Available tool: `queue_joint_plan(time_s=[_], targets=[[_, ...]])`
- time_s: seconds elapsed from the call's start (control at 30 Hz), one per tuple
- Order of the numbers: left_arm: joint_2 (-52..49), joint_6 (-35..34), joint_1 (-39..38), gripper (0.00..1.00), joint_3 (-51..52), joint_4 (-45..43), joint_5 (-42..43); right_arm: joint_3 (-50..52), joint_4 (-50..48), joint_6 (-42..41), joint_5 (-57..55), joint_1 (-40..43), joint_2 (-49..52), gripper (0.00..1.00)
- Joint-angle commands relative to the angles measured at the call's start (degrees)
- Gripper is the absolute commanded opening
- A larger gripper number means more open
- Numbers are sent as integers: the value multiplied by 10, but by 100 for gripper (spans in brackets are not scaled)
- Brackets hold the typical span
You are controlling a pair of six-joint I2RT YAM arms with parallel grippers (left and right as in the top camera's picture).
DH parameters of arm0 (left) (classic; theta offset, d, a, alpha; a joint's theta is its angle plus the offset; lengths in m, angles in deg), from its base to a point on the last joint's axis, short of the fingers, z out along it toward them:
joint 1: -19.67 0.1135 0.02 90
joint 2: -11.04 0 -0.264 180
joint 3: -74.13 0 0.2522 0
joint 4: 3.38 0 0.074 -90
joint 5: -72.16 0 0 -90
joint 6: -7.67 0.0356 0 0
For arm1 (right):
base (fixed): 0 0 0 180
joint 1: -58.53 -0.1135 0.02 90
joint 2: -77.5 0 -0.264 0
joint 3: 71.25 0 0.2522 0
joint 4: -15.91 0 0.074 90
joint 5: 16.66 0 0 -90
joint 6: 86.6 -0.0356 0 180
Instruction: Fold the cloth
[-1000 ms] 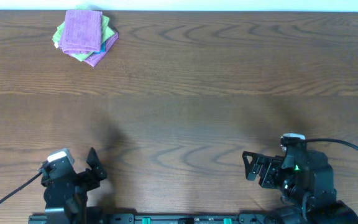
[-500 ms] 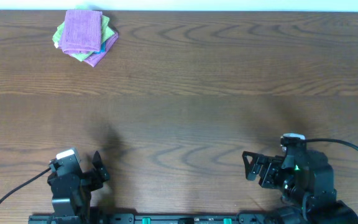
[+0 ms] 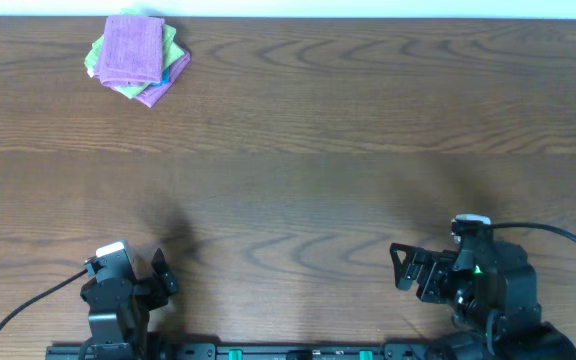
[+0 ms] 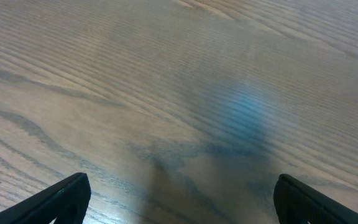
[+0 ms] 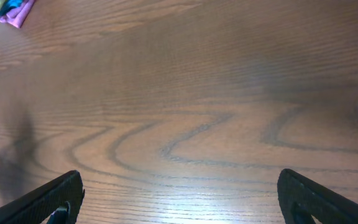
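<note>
Dark wood-grain counter (image 3: 348,150) fills the overhead view, with a pale strip along its far edge. The task's thing, a purple cloth (image 3: 133,48), lies well off at about 10 o'clock, close to that far edge. It sits as a tidy rectangle on top of a small pile (image 3: 153,85), whose green and blue layers poke out at slightly different angles beneath it. A corner of the same pile shows at the upper left of the right wrist view, small and blurred. Both arms sit at the near edge, well apart from the cloth and from each other. The left tool (image 3: 164,272) is at about 7 o'clock and the right tool (image 3: 396,268) at about 5 o'clock. In the left wrist view its fingertips (image 4: 67,196) stand wide apart at the lower corners, with only bare wood grain and a soft shadow between them. The right wrist view shows the same: its fingertips (image 5: 58,196) are spread wide and grip nothing. As a judgement, the folding looks finished. The purple cloth is doubled into a compact shape and stacked, no flat, unfolded fabric shows in any view, and neither tool is near the pile. Whether the lower layers are folded as neatly cannot be told, since the top cloth covers most of them. If anything remains, it would be squaring the skewed layers.
</note>
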Motion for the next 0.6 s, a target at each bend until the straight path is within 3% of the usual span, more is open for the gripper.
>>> queue_joint_plan(time_s=[0.0,0.57], targets=[[4,12,-3,95,20,12,2,2,1,-8,2,5,-2,99],[4,12,-3,95,20,28,2,2,1,-8,2,5,-2,99]])
